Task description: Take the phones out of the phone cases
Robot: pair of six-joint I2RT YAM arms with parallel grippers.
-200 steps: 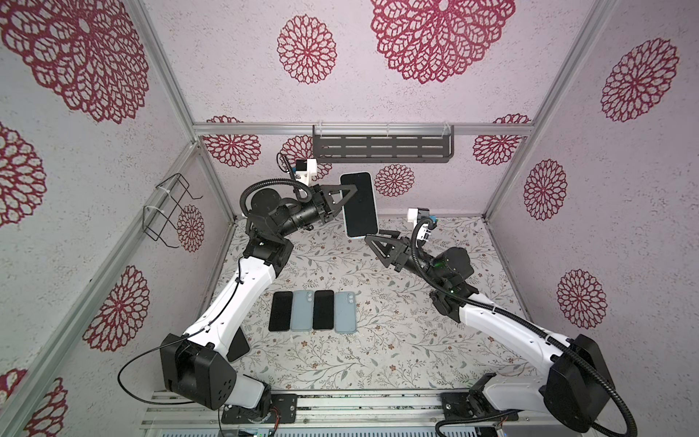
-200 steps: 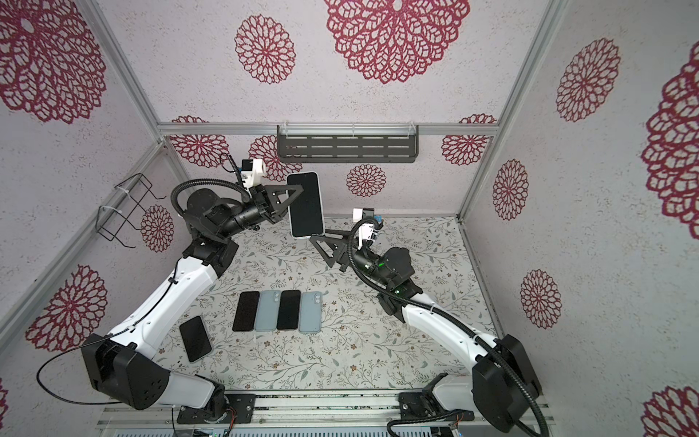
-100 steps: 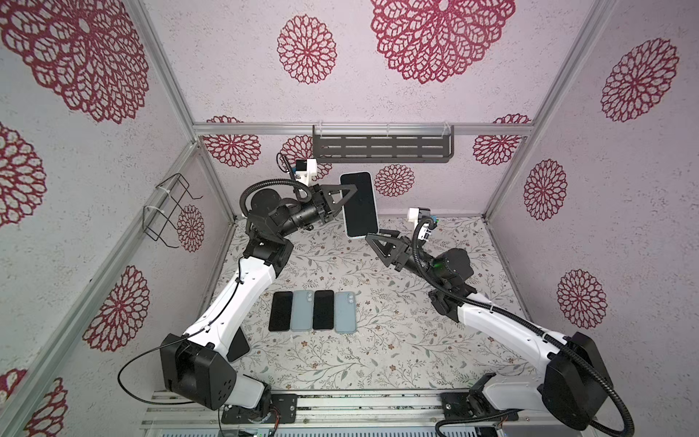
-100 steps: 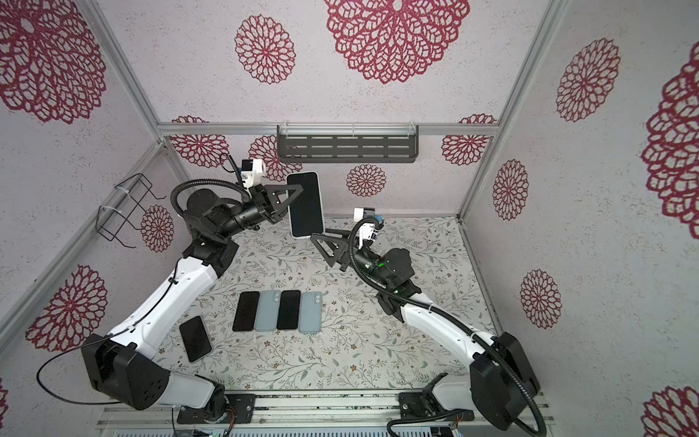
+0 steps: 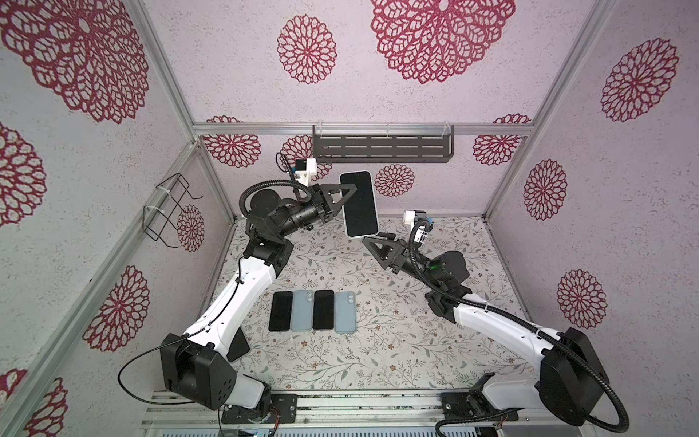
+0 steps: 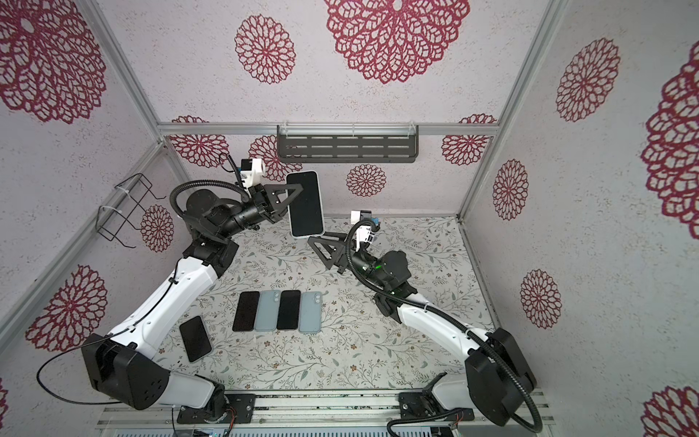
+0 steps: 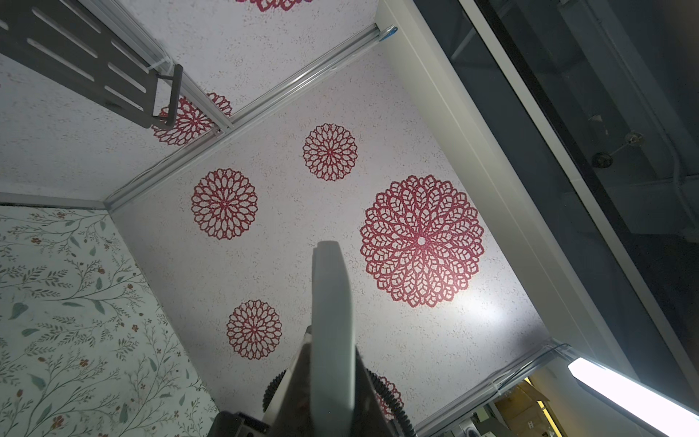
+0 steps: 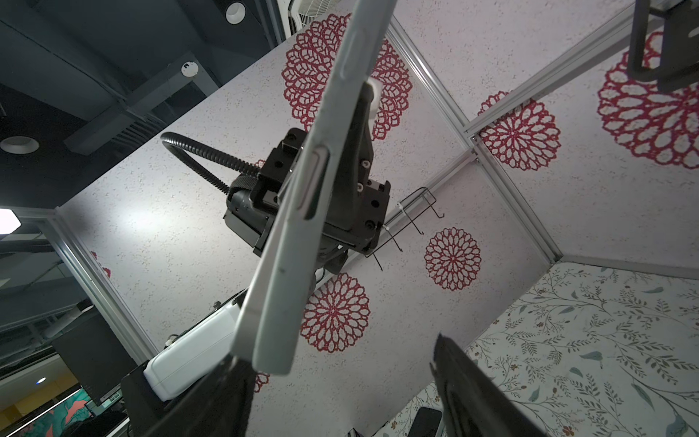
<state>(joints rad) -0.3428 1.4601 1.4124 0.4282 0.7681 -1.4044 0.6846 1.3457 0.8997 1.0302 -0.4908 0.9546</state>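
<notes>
Two hands meet at one phone, which hangs in the air over the far edge of the bench, about midway along that edge and well clear of the surface. The phone sits in its pale case, not yet separated, with the dark screen facing up in both top views. The left hand is clamped on the cased phone from one long side, nearer the upper end, with its fingers pressing the two faces. The long axis runs from the far wall down toward the near edge of the bench, slightly tilted, so the free lower end points at the right hand. That hand waits directly beneath that end with its jaws apart. In the right wrist view the lower corner of the case hangs just beside one finger; whether they touch cannot be told. The right hand is thus the nearer to the free end, while the left serves as holder. The coming move probably turns on this alignment: the open jaws would have to straddle the thin lower end across its faces to part case from phone. A row of four phone-sized pieces lies flat, close together, toward the near middle of the bench.
</notes>
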